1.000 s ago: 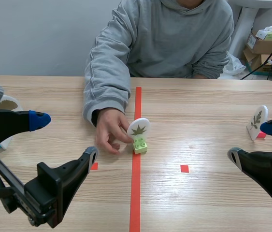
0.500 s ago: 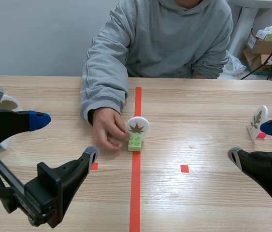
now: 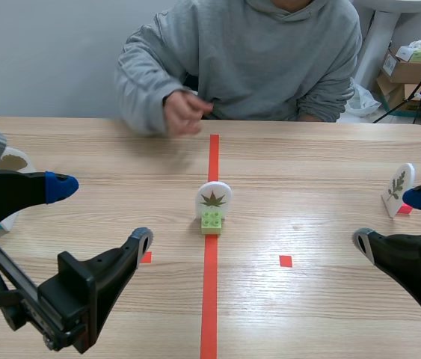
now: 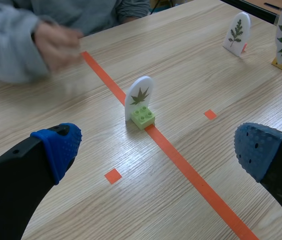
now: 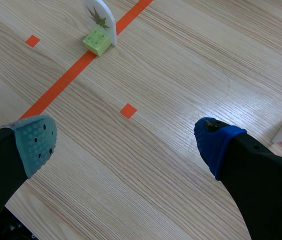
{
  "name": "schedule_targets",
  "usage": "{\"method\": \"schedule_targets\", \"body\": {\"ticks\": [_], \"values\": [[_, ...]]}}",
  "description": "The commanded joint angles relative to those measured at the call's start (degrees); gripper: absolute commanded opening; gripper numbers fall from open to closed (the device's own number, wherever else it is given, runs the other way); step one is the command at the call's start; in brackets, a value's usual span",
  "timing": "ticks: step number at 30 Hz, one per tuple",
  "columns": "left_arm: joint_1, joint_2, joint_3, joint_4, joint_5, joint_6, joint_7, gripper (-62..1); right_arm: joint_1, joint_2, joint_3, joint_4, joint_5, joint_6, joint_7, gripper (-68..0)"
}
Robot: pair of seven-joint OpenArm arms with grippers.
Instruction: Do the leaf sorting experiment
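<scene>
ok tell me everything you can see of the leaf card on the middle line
The leaf card is a white plaque with a rounded top, looking like plastic, bearing a brownish-green pointed leaf. It stands upright at the far side of a light green studded brick on the orange-red tape line. Nothing else touches it; the person's hand is away.

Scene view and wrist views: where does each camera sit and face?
Scene view: between the arms, facing the person across the table; left gripper and right gripper show, open.
Left wrist view: on the left arm, looking down past its gripper at the leaf card.
Right wrist view: on the right arm, looking down past its gripper.
Shared: the leaf card.
</scene>
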Motion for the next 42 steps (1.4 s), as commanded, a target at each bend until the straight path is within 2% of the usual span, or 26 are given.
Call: {"method": "schedule_targets", "body": {"ticks": [1, 21, 26, 27, 32, 40, 42], "values": [[0.5, 0.2, 0.2, 0.6, -0.3, 0.1, -0.6, 1.4, 0.5, 0.9, 0.5, 0.4, 0.8, 0.5, 0.9, -11.5], [0.3, 0.2, 0.2, 0.6, -0.3, 0.1, -0.6, 1.4, 0.5, 0.9, 0.5, 0.4, 0.8, 0.5, 0.9, -11.5], [-3.0, 0.1, 0.4, -1.1, 1.9, 0.0, -0.2, 1.4, 0.5, 0.9, 0.5, 0.4, 0.8, 0.5, 0.9, -11.5], [-4.5, 0.0, 0.7, -2.3, 2.9, 0.0, -0.2, 1.4, 0.5, 0.9, 0.5, 0.4, 0.8, 0.5, 0.9, -11.5], [-14.9, -1.2, 4.9, -13.0, 3.1, 0.0, -0.8, 1.4, 0.5, 0.9, 0.5, 0.4, 0.8, 0.5, 0.9, -11.5], [-35.9, -1.4, 16.6, -34.3, 3.2, 0.1, -2.1, 1.4, 0.5, 0.9, 0.5, 0.4, 0.8, 0.5, 0.9, -11.5], [-40.2, -0.7, 19.0, -38.8, 4.3, 0.1, -2.3, 1.4, 0.5, 0.9, 0.5, 0.4, 0.8, 0.5, 0.9, -11.5]]}}
